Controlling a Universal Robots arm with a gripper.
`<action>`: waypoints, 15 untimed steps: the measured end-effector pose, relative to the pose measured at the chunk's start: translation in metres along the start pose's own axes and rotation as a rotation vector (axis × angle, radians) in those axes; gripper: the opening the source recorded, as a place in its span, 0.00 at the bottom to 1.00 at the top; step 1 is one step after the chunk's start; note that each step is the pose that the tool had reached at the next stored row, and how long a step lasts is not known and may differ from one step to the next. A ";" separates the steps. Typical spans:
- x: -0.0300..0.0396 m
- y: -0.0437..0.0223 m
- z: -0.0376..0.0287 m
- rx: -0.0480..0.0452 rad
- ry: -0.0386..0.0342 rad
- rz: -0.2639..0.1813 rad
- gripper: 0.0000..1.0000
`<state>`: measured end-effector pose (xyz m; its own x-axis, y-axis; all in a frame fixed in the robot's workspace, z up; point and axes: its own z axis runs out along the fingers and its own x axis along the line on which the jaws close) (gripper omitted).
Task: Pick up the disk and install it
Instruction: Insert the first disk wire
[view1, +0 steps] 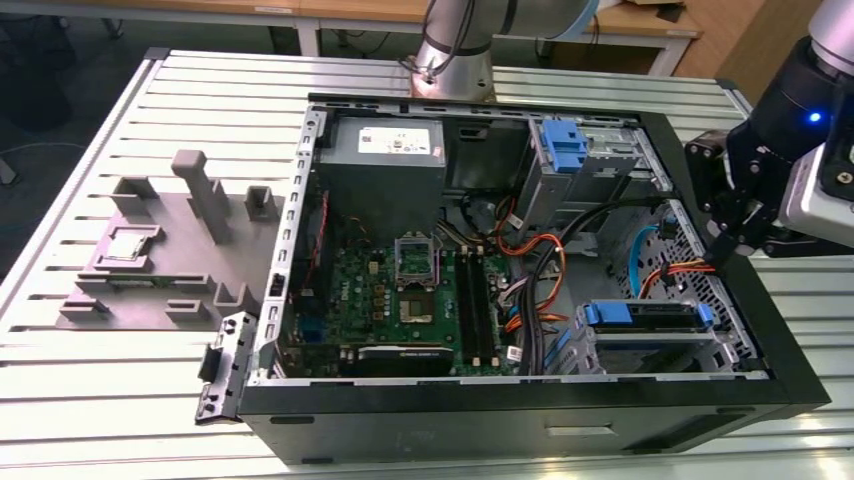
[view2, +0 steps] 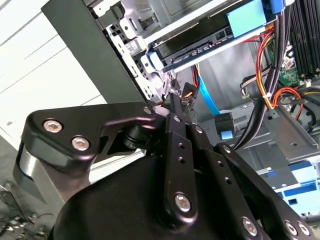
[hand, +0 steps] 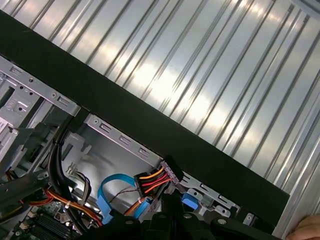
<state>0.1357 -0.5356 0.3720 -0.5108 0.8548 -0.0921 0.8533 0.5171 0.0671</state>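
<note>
Claw (view2: 175, 100) at a wired plug (hand: 165, 175) inside the case (view1: 534, 410).
Whether it grips cannot be told; disk (view2: 200, 42) beyond it partly cut off.

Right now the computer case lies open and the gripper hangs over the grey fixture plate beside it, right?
Not quite. The computer case lies open, but the gripper hangs at the case's wall on the exterior view's right, away from the grey fixture plate on the left. The exterior view shows this.

bright glare streaks the ribbed table (hand: 200, 75), interior dim.
</note>
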 end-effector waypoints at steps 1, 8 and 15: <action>0.0000 0.0000 0.0001 -0.0017 0.0006 -0.013 0.10; 0.0048 0.0026 0.0023 -0.0087 -0.0252 -0.056 0.10; 0.0086 0.0047 0.0044 -0.0148 -0.0758 -0.073 0.10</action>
<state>0.1358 -0.5261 0.3671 -0.5618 0.8092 -0.1722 0.8120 0.5791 0.0721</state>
